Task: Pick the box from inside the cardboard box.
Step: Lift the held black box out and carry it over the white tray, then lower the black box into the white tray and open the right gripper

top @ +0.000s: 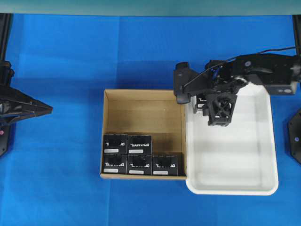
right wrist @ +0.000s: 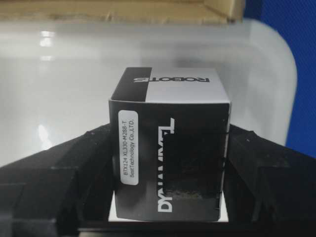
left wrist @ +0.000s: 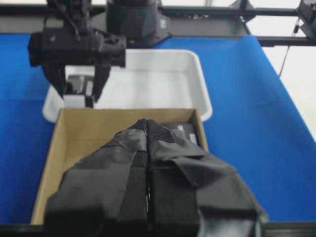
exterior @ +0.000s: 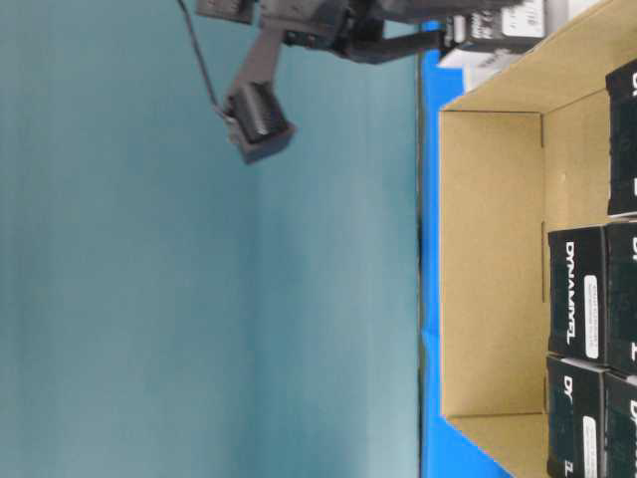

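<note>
Five black boxes (top: 140, 160) remain inside the cardboard box (top: 142, 112), while a sixth, the box (right wrist: 170, 148), is clamped in the right gripper (right wrist: 168, 163) above the white tray (top: 256, 190) beside it, awaiting release; the left gripper (left wrist: 147, 163) rests closed, empty.

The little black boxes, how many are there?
6. Five sit in the cardboard box: two in one row, three along its near wall. One is in the right gripper over the white tray.

On the box (right wrist: 170, 153), "ROBOTIS" and "DYNAMIXEL" are printed; its white label (right wrist: 129, 147) is lettered "BTX124 XL330-M288-T, BestTechnology Co.,LTD."
</note>
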